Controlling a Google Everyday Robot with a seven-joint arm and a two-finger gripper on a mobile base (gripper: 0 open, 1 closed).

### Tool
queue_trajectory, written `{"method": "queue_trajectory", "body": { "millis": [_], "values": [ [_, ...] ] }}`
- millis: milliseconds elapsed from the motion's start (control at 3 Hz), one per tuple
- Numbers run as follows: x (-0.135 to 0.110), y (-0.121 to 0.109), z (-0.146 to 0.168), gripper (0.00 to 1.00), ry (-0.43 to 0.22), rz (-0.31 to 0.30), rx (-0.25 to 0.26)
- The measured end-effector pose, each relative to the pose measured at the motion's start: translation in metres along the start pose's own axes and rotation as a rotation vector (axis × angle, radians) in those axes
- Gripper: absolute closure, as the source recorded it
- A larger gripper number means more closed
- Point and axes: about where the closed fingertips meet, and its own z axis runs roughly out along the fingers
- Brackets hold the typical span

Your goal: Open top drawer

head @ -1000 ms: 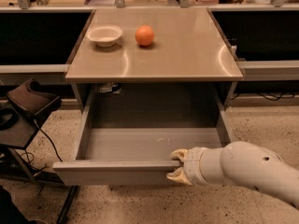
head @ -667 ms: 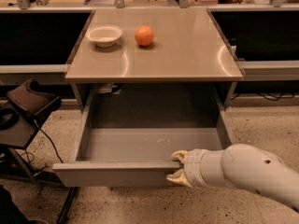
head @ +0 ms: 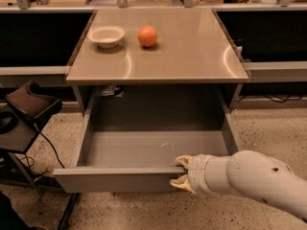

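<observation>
The top drawer point(head: 120, 178) is a wide grey metal drawer under the tan table, pulled far out toward me. Its shallow grey tray point(head: 144, 150) lies open to view and holds nothing, with small white marks right of centre. My gripper point(head: 181, 173) comes in from the lower right on a white arm point(head: 254, 178). Its yellowish fingers point(head: 182, 161) sit one above and one below the top edge of the drawer front, right of centre, opening around that edge.
A white bowl point(head: 106, 35) and an orange point(head: 147, 36) sit on the tan tabletop point(head: 192, 47). A dark stand with cables point(head: 26, 111) is at the left on the speckled floor. Black shelving flanks the table on both sides.
</observation>
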Motion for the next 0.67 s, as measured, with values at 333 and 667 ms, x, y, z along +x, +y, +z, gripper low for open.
{"method": "queue_trajectory", "body": {
  "millis": [333, 667],
  "values": [
    [0.0000, 0.0000, 0.0000, 0.61, 0.000, 0.000, 0.000],
    [0.0000, 0.0000, 0.0000, 0.37, 0.000, 0.000, 0.000]
  ]
}}
